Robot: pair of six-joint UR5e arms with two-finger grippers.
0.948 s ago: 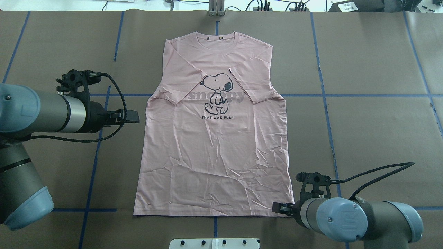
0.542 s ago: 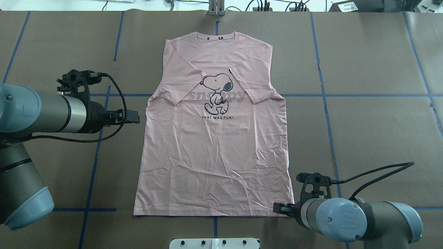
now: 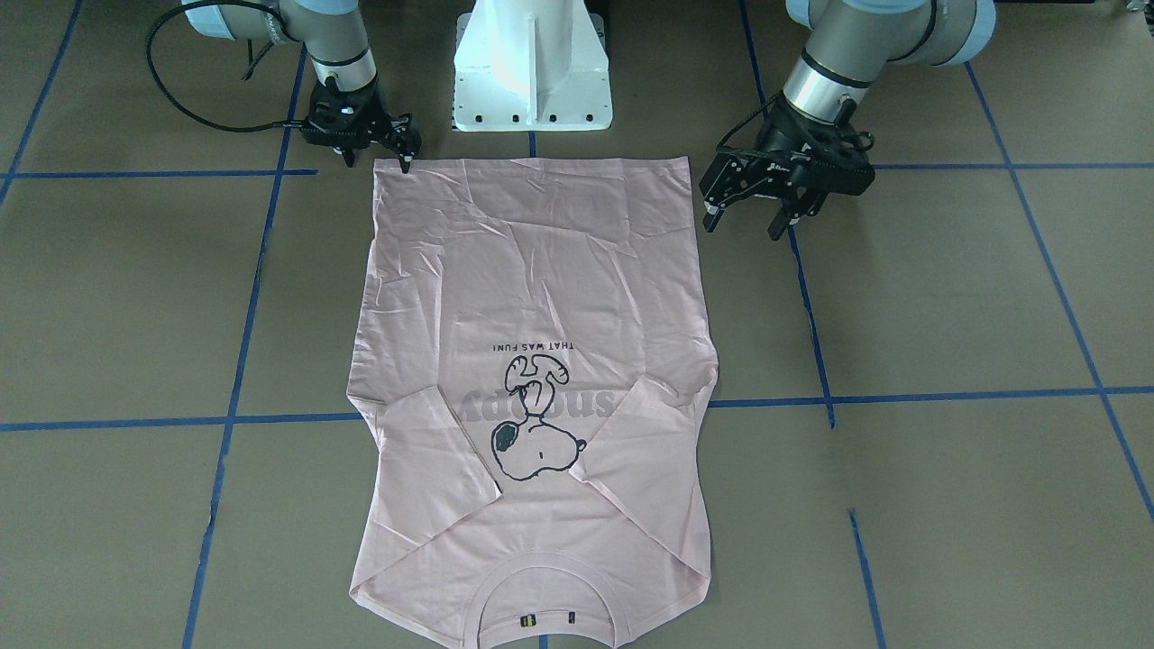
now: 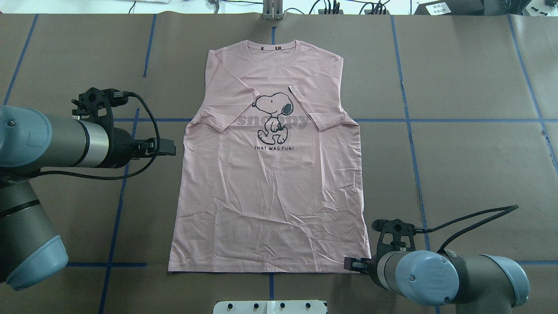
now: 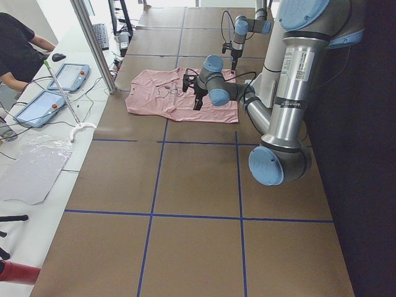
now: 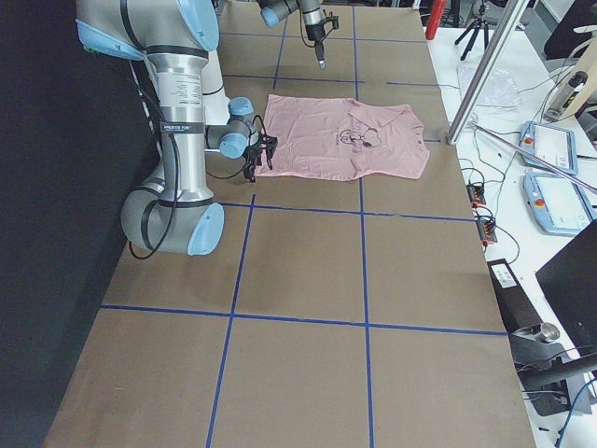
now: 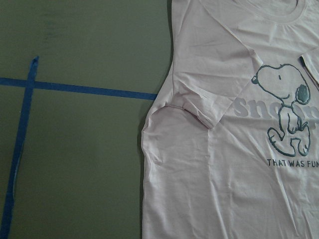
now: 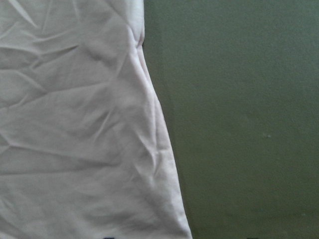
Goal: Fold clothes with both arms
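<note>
While my right gripper (image 3: pixel 377 155) sits low at the near hem corner (image 4: pixel 365 268) of the pink Snoopy T-shirt (image 4: pixel 270 196), its fingers are spread. The right wrist view shows only the shirt's edge on the bare table cover, so nothing is pinched yet. My left gripper (image 3: pixel 744 227) is spread as well and hangs clear of the cloth, beside the shirt's opposite side edge and further from the hem.

The shirt lies flat and print-up on the brown paper-covered table (image 4: pixel 471 174). Its collar (image 4: pixel 277 50) points away from my base, and both sleeves (image 4: pixel 324 102) are turned in over the chest.

The main risk I see is at that corner:
- **One layer only:** if I close too high, I may catch just the top layer, and the back panel stays behind and bunches.
- **Snagged paper:** if I close too low, the tips could pick up the paper cover with the fabric.

The uneven placement of my two hands worries me too. Lifting with the right before the left has a matching hold would probably drag the shirt sideways, skew the fold line and add to the wrinkles near the hem. A fast or high lift might also let the turned-in sleeves slide open. The fabric looks thin and limp, so I expect it to sag between the two grasp points.
</note>
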